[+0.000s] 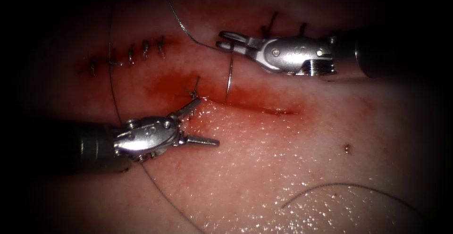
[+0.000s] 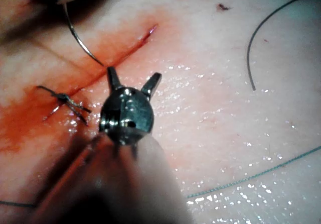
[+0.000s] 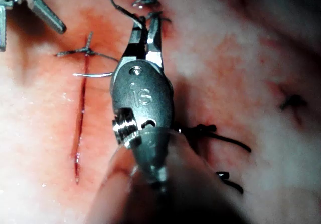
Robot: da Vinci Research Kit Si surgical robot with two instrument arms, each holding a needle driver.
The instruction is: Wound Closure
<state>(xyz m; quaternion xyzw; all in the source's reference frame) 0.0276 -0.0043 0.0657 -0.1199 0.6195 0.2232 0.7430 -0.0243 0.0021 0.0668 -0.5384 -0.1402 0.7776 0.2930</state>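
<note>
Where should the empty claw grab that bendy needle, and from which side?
The needle hangs from the right tool, held near its thread end, its point down by the cut. The left tool, jaws open and empty, could probably best grip the bare curved middle, coming from the left, below the right tool. The sharp tip is best left alone.
</note>
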